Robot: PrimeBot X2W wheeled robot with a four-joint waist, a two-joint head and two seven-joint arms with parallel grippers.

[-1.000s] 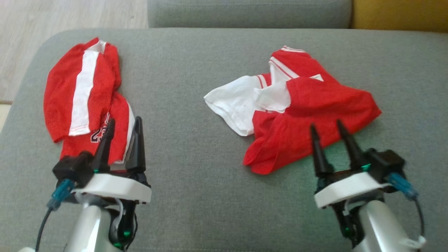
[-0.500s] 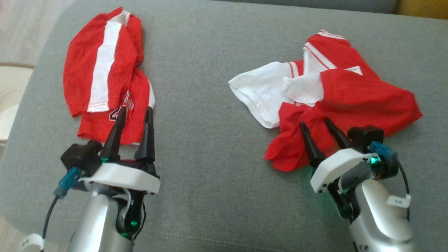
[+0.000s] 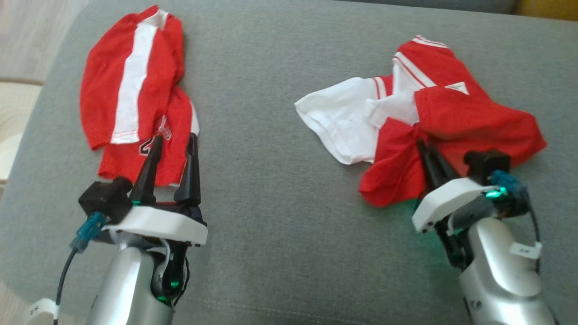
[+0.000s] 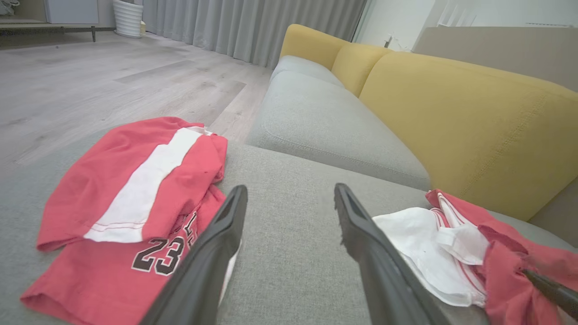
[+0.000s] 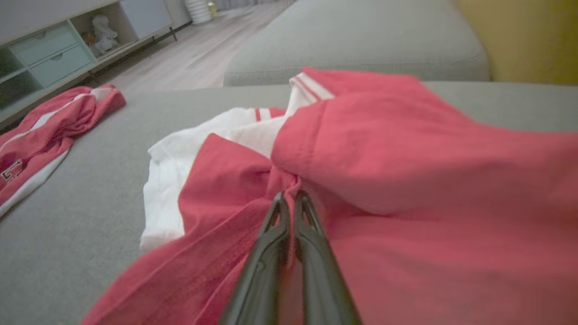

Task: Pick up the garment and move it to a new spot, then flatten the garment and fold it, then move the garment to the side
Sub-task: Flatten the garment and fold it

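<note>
A crumpled red and white garment point(image 3: 474, 122) lies on the right of the grey cushion point(image 3: 280, 189). My right gripper point(image 3: 422, 143) is shut on a bunched red fold near its front middle; the right wrist view shows its fingertips point(image 5: 291, 196) pinching that fold of the garment point(image 5: 384, 149). At the left, my left gripper point(image 3: 176, 137) stands open with nothing between its fingers, its tips over the near edge of a second red garment point(image 3: 131, 90) with a white stripe. In the left wrist view this gripper point(image 4: 291, 196) sits between that garment point(image 4: 135, 189) and the crumpled one point(image 4: 433, 248).
A yellow sofa backrest point(image 4: 460, 122) runs behind the cushion, with another grey seat point(image 4: 325, 122) beyond it. Wooden floor point(image 4: 90, 81) lies past the cushion's left edge. A low shelf unit point(image 5: 54, 45) stands across the room.
My right gripper has pushed forward into the crumpled garment and shut on a fold, bunching the cloth. The head camera tilted down earlier. The left gripper stays open in place.
</note>
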